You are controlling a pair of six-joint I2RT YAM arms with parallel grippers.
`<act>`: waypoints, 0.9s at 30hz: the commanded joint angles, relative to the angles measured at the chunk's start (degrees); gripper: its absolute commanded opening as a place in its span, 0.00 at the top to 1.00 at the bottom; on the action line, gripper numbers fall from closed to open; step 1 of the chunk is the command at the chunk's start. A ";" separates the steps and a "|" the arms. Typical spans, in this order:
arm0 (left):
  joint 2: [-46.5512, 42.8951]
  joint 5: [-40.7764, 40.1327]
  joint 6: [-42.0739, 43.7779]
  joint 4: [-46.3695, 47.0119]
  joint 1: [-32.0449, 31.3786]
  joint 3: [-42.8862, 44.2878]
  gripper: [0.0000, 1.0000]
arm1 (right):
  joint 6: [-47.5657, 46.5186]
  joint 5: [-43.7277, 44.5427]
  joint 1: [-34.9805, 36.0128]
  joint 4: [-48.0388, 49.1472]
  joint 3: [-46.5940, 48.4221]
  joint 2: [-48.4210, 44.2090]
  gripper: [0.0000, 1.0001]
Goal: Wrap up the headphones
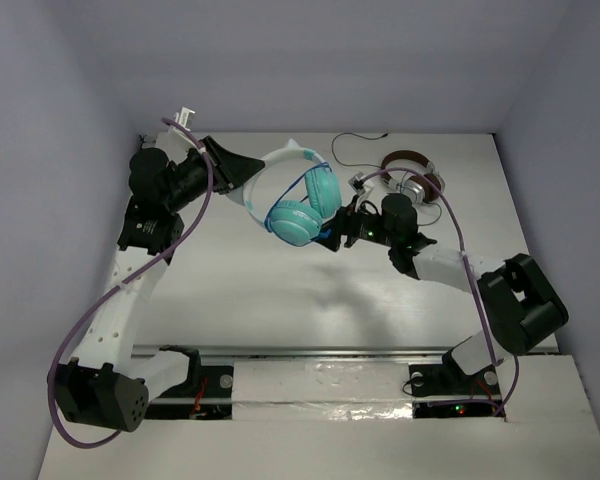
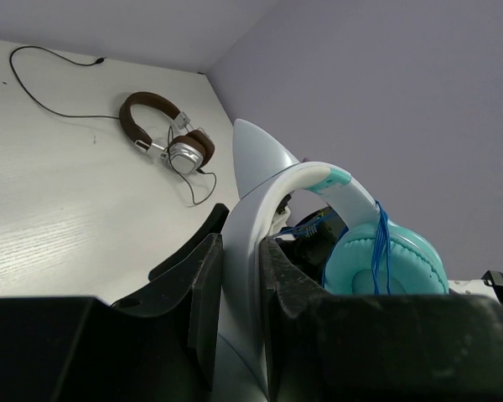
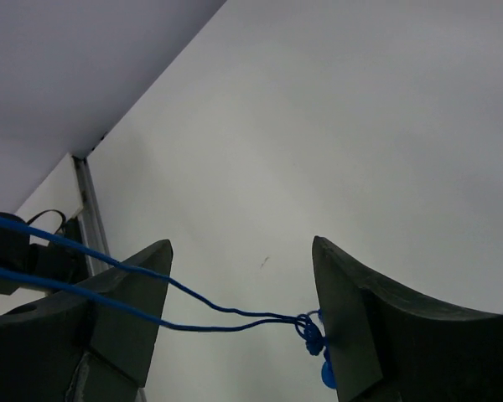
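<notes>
Overhead, mid-frame, the left gripper (image 1: 232, 178) clamped the headphones' (image 1: 302, 208) white headband (image 2: 245, 226); the right gripper (image 3: 241, 301) gaped wide, the blue cable (image 3: 308, 328) crossing between its jaws.

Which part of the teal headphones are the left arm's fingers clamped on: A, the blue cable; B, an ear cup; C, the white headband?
C: the left wrist view shows the left fingers pinching the white headband, with the teal ear cup beyond them.

Brown headphones (image 1: 412, 176) on white table (image 1: 280, 295)
</notes>
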 commanded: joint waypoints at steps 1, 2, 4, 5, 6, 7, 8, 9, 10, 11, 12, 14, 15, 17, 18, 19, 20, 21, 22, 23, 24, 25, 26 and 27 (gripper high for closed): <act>-1.26 0.13 -2.39 5.15 -0.50 2.57 1.00 | -2.78 3.41 0.50 -0.42 1.69 -2.25 0.27; -1.17 0.13 -2.57 5.32 -0.50 2.40 1.00 | -2.78 2.98 0.50 -0.42 1.69 -2.25 0.28; -1.00 -0.05 -2.83 5.76 -1.03 2.48 1.00 | -2.17 2.62 0.50 0.45 1.16 -2.07 0.31; -0.91 -0.05 -2.92 5.94 -1.03 2.66 1.00 | -1.99 2.45 0.50 0.63 0.99 -1.99 0.31; -0.82 -0.05 -3.10 6.03 -1.03 2.75 1.00 | -1.90 2.18 0.50 0.55 0.90 -1.72 0.32; -0.73 -0.31 -3.10 6.11 -1.03 2.92 1.00 | -1.90 1.92 0.50 0.37 0.90 -1.63 0.34; -0.64 -0.57 -3.10 6.03 -1.55 3.36 1.00 | -1.64 1.57 0.50 0.19 0.90 -1.46 0.35; -0.73 -0.92 -3.01 5.94 -1.56 3.54 1.00 | -1.38 1.22 0.50 0.28 0.81 -1.46 0.38; -0.64 -1.45 -3.01 5.94 -1.56 3.80 1.00 | -0.68 0.87 1.02 0.80 0.38 -1.37 0.38; -0.56 -1.72 -3.10 6.03 -1.56 4.24 1.00 | 0.02 -0.01 1.03 1.68 -0.15 -1.37 0.40; -0.47 -2.07 -3.19 6.20 -1.56 4.41 1.00 | 0.64 -0.63 1.03 3.95 -0.68 -1.20 0.44; -0.55 -2.95 -3.80 6.73 -1.56 4.24 1.00 | 2.66 -1.94 2.08 5.98 -1.38 -0.32 0.54; -0.56 -3.04 -4.06 7.43 -1.56 4.07 1.00 | 3.02 -2.04 2.08 7.04 -1.39 0.12 0.55; -0.64 -3.56 -4.42 7.78 -1.56 3.80 1.00 | 4.42 -2.39 2.70 8.18 -1.38 1.52 0.60; -0.73 -3.74 -4.50 7.78 -1.56 3.89 1.00 | 4.77 -2.48 3.39 9.23 -1.47 1.97 0.60; -0.73 -3.74 -4.50 7.78 -2.08 3.98 1.00 | 5.39 -2.48 3.40 9.77 -1.65 2.23 0.59; -0.82 -3.74 -4.59 7.78 -2.09 4.06 1.00 | 5.65 -2.13 3.40 10.90 -2.17 2.58 0.60; -0.82 -3.74 -4.59 7.78 -2.09 4.06 1.00 | 6.00 -1.86 3.92 11.44 -2.44 2.58 0.60; -0.99 -4.26 -4.51 7.70 -2.09 4.06 1.00 | 6.44 -1.43 3.93 11.88 -2.79 2.50 0.66; -0.99 -4.88 -4.42 7.52 -2.09 4.15 1.00 | 7.23 0.23 3.93 11.97 -3.05 2.32 0.69; -0.99 -5.23 -4.16 7.35 -2.09 4.15 1.00 | 7.67 1.29 3.93 12.32 -3.75 2.06 0.73; -0.99 -5.76 -4.07 7.43 -2.09 4.07 1.00 | 8.02 1.82 3.93 12.58 -4.11 1.97 0.75; -0.99 -6.11 -4.24 7.69 -2.09 3.72 1.00 | 8.81 2.53 3.93 12.59 -4.37 1.97 0.76; -1.17 -6.46 -4.50 8.48 -2.09 3.36 1.00 | 9.25 3.14 3.93 12.50 -4.63 2.06 0.78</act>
